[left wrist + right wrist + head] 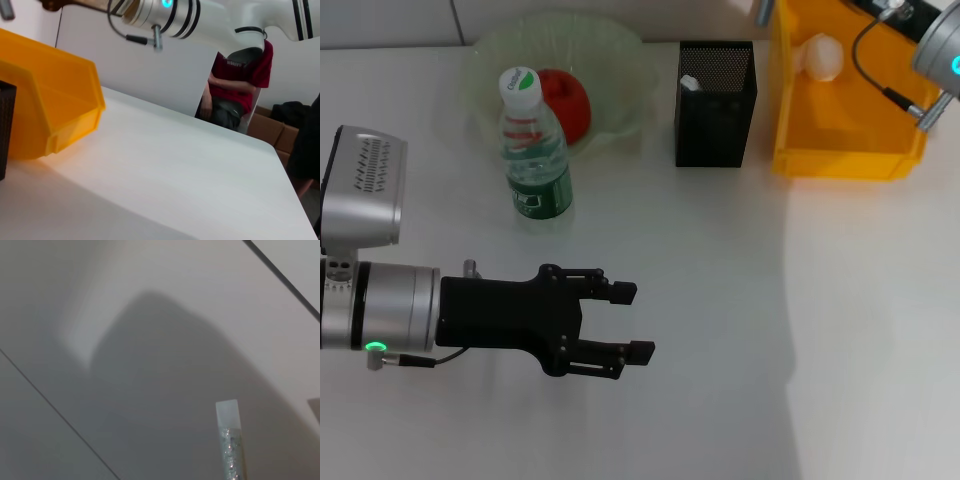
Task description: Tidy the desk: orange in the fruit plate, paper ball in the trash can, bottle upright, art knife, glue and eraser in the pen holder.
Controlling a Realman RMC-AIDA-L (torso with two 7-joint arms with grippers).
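My left gripper point(633, 322) hovers open over the bare desk point(720, 300), in front of the bottle, with nothing between its fingers. The bottle point(533, 150) stands upright, white cap on top. Behind it the orange point(568, 100) lies in the pale green fruit plate point(620, 50). The black mesh pen holder point(715, 100) shows one white-tipped piece point(689, 83) inside. The paper ball point(820, 57) rests in the yellow-orange trash can point(840, 130). My right arm point(938, 40) reaches over that bin; its gripper is out of frame. A slim silvery stick point(229, 445) shows in the right wrist view. The art knife, glue and eraser are not identifiable.
The left wrist view looks across the desk point(175, 165) past the trash can point(50, 100) and a sliver of the pen holder point(5, 130). A person in a red shirt point(240, 80) sits beyond the desk's far edge. A grey tip point(763, 10) pokes in at the head view's top edge.
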